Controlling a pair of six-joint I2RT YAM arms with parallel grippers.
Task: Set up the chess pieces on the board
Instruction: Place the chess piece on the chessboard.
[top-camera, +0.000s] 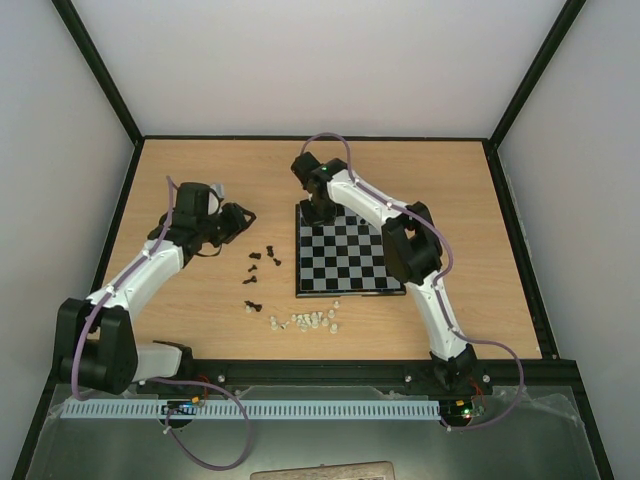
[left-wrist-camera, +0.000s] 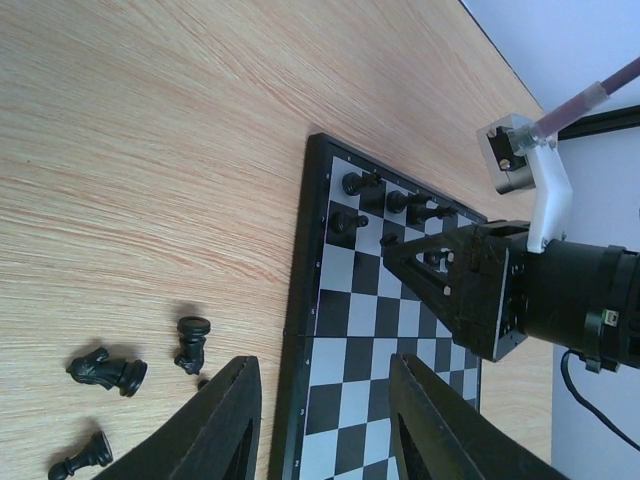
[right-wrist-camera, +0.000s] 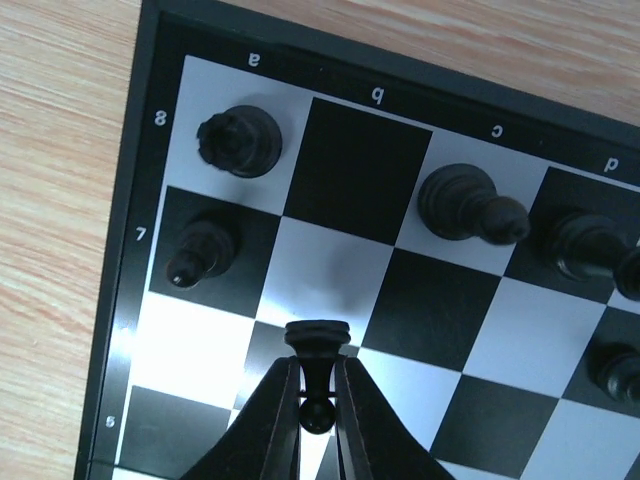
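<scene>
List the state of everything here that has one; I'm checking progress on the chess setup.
black pawn: pinched over the board.
right gripper: shut on the pawn.
left gripper: open, empty.
board: flat, partly set.
loose black pieces: on the table, some toppled.
white pieces: clustered on the table.

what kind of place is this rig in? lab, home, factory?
Most likely a lab robot cell, not a home: a wooden tabletop boxed in by plain white walls on a black frame, a left arm and right arm bolted at its near edge, and a small chessboard as the prop.
</scene>
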